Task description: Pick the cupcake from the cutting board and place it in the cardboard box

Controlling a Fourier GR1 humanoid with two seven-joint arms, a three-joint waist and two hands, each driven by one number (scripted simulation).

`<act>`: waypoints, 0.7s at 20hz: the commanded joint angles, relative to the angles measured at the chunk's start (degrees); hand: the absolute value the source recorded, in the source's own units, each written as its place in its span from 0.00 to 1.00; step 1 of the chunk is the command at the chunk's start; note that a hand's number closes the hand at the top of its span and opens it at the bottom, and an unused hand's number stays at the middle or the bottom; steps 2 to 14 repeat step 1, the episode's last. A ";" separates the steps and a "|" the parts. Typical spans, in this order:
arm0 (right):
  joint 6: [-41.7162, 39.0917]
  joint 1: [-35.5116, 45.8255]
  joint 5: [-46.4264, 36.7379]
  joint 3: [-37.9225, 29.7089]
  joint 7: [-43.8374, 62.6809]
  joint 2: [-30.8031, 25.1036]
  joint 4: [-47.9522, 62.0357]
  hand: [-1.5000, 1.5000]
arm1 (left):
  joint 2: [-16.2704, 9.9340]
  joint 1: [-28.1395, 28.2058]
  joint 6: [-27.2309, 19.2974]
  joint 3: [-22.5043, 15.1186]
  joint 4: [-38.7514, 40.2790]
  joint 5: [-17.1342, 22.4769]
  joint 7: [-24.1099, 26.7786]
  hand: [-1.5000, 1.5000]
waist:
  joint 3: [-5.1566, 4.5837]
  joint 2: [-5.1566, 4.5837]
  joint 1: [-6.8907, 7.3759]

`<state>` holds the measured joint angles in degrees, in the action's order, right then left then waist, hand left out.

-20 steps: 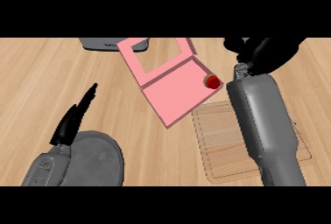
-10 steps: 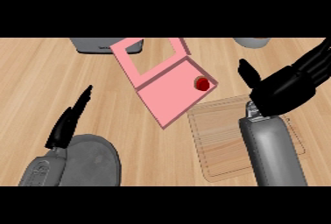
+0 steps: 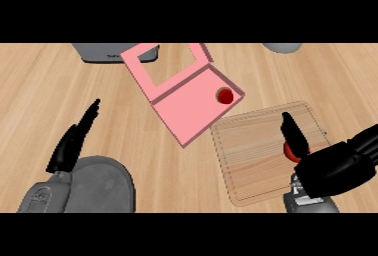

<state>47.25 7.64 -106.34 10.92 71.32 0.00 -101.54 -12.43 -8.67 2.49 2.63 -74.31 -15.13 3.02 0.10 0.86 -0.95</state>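
One pink box holds one red cupcake; another red item sits on the single cutting board, at the open right robot hand. Left robot hand open at 8 o'clock.

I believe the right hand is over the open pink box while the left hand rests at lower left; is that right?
Not quite: the head view shows the right hand over the wooden cutting board, beside the open pink box. The left hand does rest at lower left.
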 commanded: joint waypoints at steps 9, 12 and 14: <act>6.49 -7.91 -2.62 5.96 13.89 0.00 -4.15 0.00 | -0.20 0.40 0.49 -0.07 -1.20 0.30 0.53 0.50 | 0.05 -0.27 0.25; 6.49 -7.91 -2.62 5.96 13.89 0.00 -4.15 0.00 | -0.20 0.40 0.49 -0.07 -1.20 0.30 0.53 0.50 | 0.05 -0.27 0.25; 6.49 -7.91 -2.62 5.96 13.89 0.00 -4.15 0.00 | -0.20 0.40 0.49 -0.07 -1.20 0.30 0.53 0.50 | 0.05 -0.27 0.25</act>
